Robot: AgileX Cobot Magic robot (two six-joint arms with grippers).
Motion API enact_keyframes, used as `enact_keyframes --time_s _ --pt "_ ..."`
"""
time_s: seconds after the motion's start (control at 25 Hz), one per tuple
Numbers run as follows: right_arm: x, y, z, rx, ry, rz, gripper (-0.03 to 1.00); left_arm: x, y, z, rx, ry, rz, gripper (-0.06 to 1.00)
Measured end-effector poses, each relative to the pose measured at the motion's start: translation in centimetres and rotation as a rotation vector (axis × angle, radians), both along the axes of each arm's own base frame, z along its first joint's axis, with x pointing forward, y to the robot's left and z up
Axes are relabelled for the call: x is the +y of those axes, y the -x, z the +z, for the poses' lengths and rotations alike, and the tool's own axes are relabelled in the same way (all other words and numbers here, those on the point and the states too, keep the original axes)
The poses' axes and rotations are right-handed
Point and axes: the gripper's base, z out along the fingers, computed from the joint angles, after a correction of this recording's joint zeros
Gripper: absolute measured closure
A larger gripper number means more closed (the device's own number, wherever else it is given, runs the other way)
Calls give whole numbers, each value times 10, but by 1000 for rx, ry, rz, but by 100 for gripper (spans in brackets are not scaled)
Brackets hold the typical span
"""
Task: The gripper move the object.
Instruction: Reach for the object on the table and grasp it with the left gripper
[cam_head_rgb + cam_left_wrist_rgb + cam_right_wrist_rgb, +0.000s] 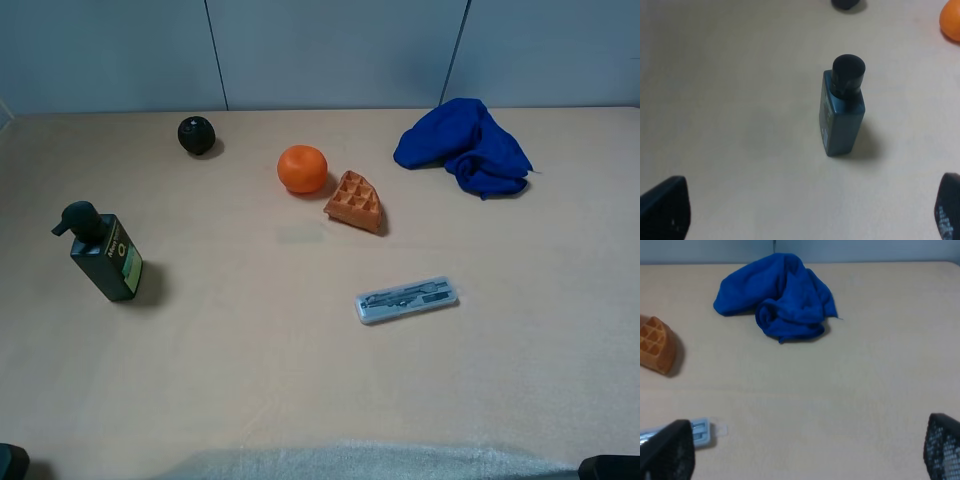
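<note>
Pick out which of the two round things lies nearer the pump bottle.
The small black ball, far back on the left; the orange sits further right, beside the waffle.

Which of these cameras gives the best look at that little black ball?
The exterior high view: the black ball shows whole there, standing alone on the table. The left wrist view catches only a cropped sliver of it; the right wrist view misses it entirely.
</note>
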Motion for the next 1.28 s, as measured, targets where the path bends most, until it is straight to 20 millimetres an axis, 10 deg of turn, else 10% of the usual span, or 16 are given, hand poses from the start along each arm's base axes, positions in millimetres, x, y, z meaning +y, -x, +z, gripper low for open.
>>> enact_keyframes --time_s 1.28 --pt "0 0 0 0 0 0 27 1 0 0 -2 -7 5 -5"
